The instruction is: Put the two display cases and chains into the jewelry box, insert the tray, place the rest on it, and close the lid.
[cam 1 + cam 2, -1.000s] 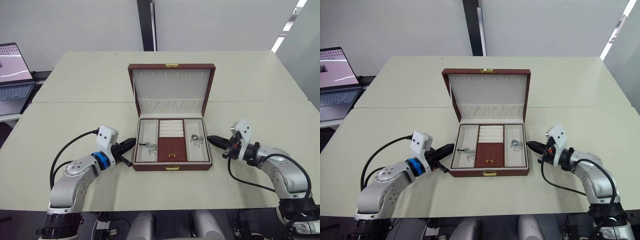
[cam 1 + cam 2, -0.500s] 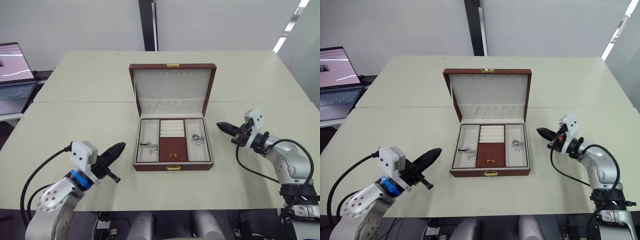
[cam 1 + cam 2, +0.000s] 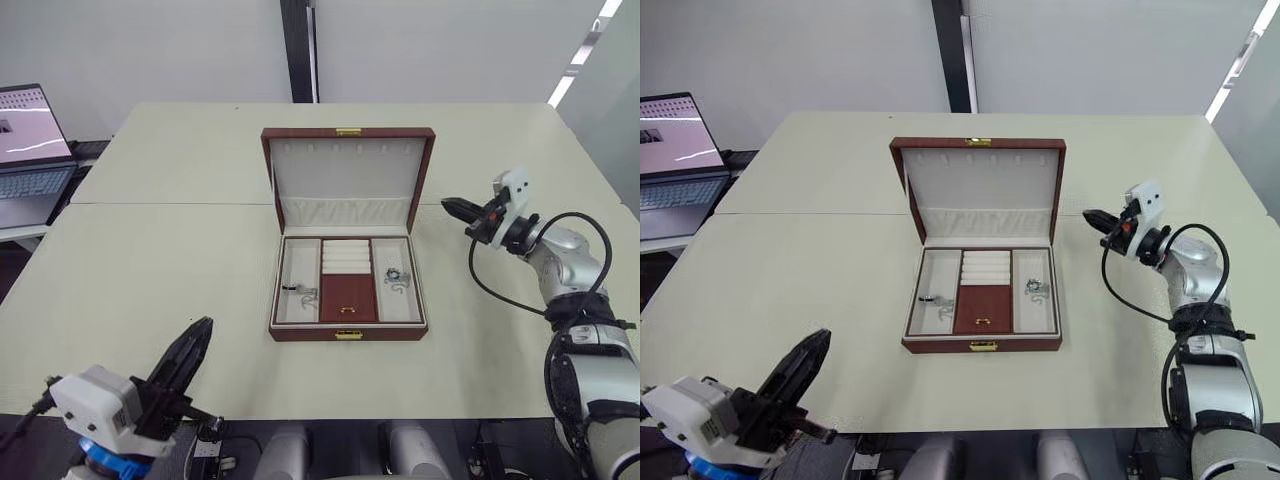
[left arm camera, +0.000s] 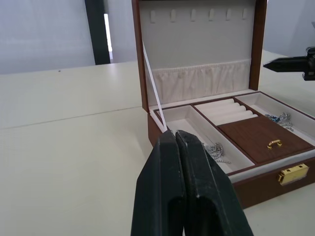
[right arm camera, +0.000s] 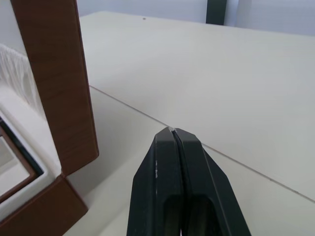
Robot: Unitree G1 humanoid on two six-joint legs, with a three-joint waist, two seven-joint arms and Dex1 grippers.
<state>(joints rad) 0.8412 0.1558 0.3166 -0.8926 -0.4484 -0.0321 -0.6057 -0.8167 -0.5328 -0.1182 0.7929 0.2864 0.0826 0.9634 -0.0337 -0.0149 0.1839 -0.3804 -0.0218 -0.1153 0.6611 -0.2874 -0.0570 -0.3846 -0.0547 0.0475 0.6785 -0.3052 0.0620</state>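
A rectangular jewelry box (image 3: pixel 348 330) with a brown wood-grain shell stands open near the middle of the pale, matte table (image 3: pixel 150 270), its gold clasp facing the near edge. The lid (image 3: pixel 348 185) is raised upright at the far side; it is lined with smooth cream fabric, with a gathered pocket along its lower part and a row of small tabs near its top. A thin white ribbon (image 4: pixel 153 91) runs from the lid down to the base.

Inside the base sits a cream-lined tray (image 3: pixel 347 293) split into three columns. The left compartment holds a tangle of silvery chain (image 3: pixel 303 293). The right compartment holds another small silver chain piece (image 3: pixel 396 279). The middle column has padded ring rolls (image 3: pixel 345 256) at the far end and, nearer the clasp, a flat wood-grain cover (image 3: pixel 346 299) with a small gold handle.

The left gripper (image 3: pixel 185 360) hangs at the table's near edge toward the near left corner, well apart from the box, its two tapered black fingers pressed together with nothing between them. The right gripper (image 3: pixel 455 207) is held above the table beside the lid's right edge, apart from it, its fingers likewise closed flat against each other and empty.

An open laptop (image 3: pixel 28 150) sits on a separate surface beyond the table's left edge.
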